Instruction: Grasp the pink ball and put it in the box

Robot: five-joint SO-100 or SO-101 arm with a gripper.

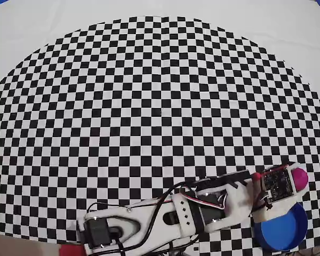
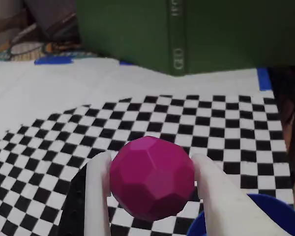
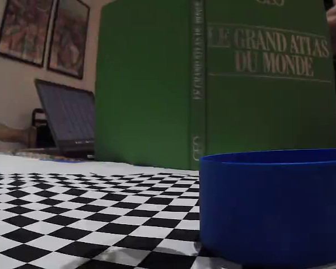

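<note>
Pink ball [image 2: 152,178] pinched in the pincer [image 2: 152,196] beside the blue box [image 1: 281,228].
The white fingers [image 2: 99,191] press both sides of the ball, above the checkered worktop [image 1: 149,106] near the box's rim; the box's inside looks empty. The green book [image 3: 213,84] behind reads "LE GRAND ATLAS DU MONDE".

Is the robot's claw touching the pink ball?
Touching. In the wrist view, both white fingers of the end effector press against the sides of the pink ball, with no gap visible.
</note>
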